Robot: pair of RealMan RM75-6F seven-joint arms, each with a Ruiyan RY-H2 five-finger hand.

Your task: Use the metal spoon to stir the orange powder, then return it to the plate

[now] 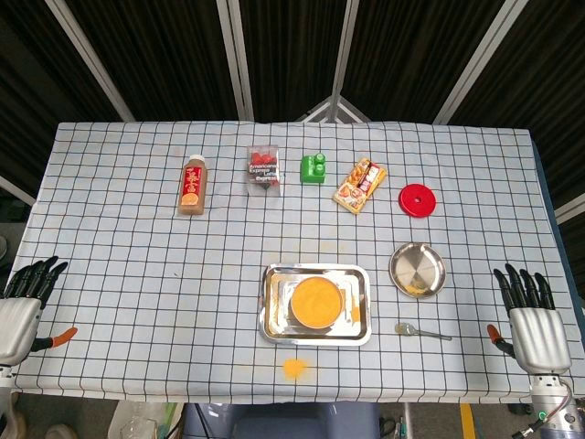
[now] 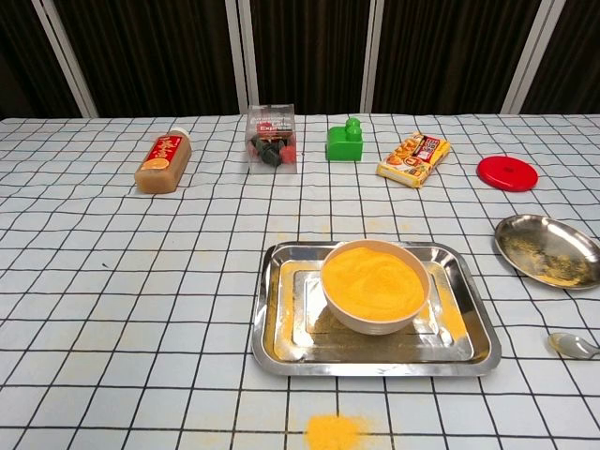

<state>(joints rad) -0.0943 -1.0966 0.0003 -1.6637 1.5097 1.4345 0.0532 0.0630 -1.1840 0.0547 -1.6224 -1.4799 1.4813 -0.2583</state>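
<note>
A bowl of orange powder stands in a steel tray near the table's front middle. The metal spoon lies flat on the cloth to the tray's right; the chest view catches only its bowl end at the right edge. Behind it sits a round steel plate dusted with powder. My left hand hovers open at the front left corner. My right hand is open at the front right, well to the right of the spoon. Neither hand shows in the chest view.
Spilled orange powder lies in front of the tray. Along the back stand a juice bottle, a clear box of dark and red pieces, a green block, a snack packet and a red lid.
</note>
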